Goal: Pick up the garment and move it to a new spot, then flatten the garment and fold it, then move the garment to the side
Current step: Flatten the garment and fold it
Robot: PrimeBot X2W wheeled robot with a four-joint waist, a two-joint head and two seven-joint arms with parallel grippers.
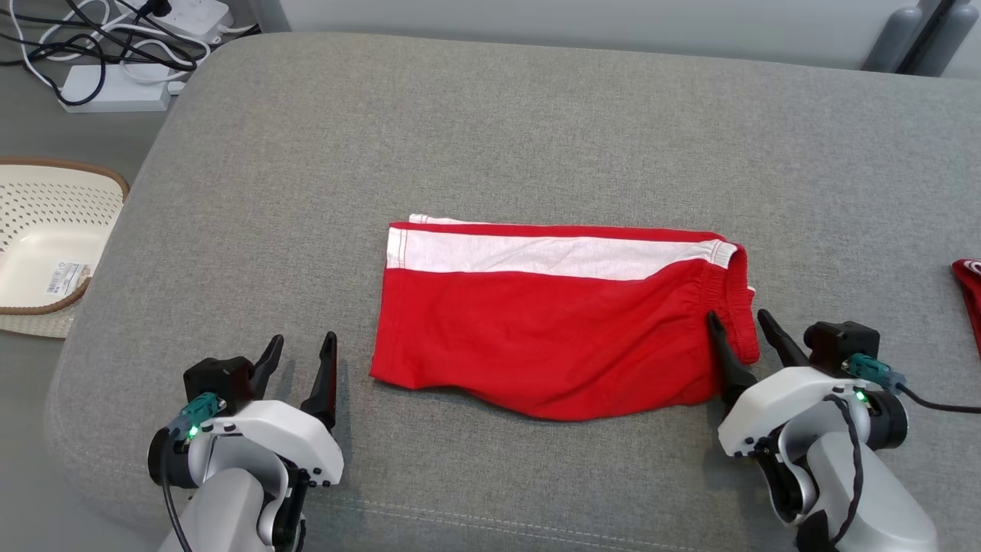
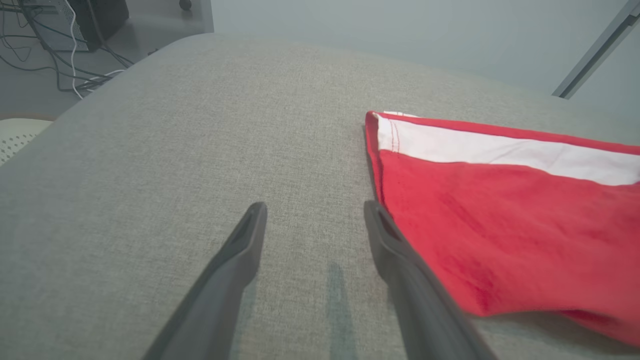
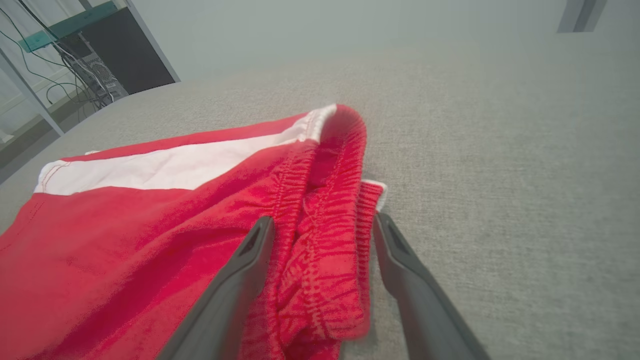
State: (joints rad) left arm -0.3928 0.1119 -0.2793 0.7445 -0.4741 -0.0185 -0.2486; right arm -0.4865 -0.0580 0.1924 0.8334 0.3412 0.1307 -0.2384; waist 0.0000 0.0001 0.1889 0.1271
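The red shorts (image 1: 552, 322) lie folded flat near the middle of a grey upholstered cushion (image 1: 536, 115). A broad white stripe (image 1: 536, 257) runs along their far edge. Their gathered elastic waistband (image 1: 728, 291) forms the end on the robot's right, and the stitched leg hem forms the end on its left. The near edge bulges slightly and is less straight than the far one.

The right gripper (image 1: 737, 316) is at the waistband end of the shorts, on the near side. Its two dark fingers stand wide apart with the bunched waistband between them. In the right wrist view, one finger lies over the red cloth on the inner side and the other sits just off the waistband's outer edge, over bare cushion. The fingers are not pressed together on the cloth, so nothing is gripped.

The left gripper (image 1: 303, 341) is just beside the near corner of the hem end. Its fingers are also spread wide and it holds nothing. In the left wrist view, the finger nearer the shorts comes right up against the hem, and only grey cushion shows between the two fingers.

Well to the right of the shorts, at the cushion's edge, is a bit of another red cloth (image 1: 969, 291). Off the cushion, well to the left of the shorts, stands a cream perforated basket (image 1: 115, 180) with a brown rim. Beyond the basket, white power strips and tangled cables (image 1: 115, 84) lie on the floor.
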